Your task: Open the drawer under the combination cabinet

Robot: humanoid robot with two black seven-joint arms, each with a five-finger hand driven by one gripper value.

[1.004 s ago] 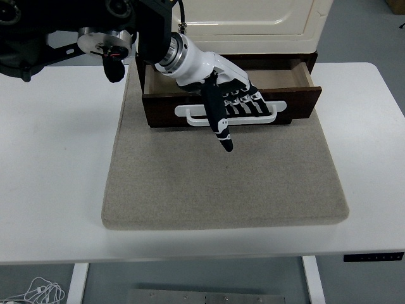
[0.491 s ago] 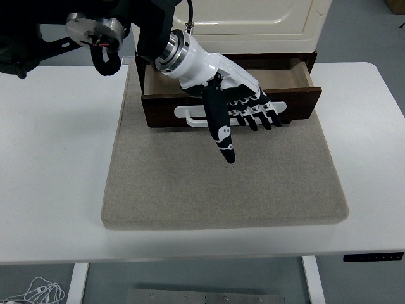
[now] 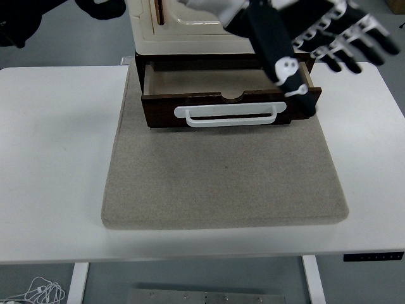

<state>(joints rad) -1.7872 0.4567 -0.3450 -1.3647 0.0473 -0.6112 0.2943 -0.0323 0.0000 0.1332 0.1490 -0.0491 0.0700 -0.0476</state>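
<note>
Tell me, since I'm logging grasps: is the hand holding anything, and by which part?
Nothing is held. The left hand is raised with fingers spread, clear of the drawer's white handle.

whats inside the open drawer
The drawer shows only bare wooden floor. Its right part is hidden by the raised left hand, its back by the cabinet.

The drawer [image 3: 215, 109] looks like dark stained wood, its inside paler and matt, with a smooth white plastic handle [image 3: 226, 116]. The cabinet [image 3: 209, 28] at twelve o'clock is glossy cream — enamel-like. The mat [image 3: 221, 183] is rough beige cloth; the table [image 3: 57, 158] smooth matt white. The left hand [image 3: 310, 35] — glossy black and white plastic
</note>
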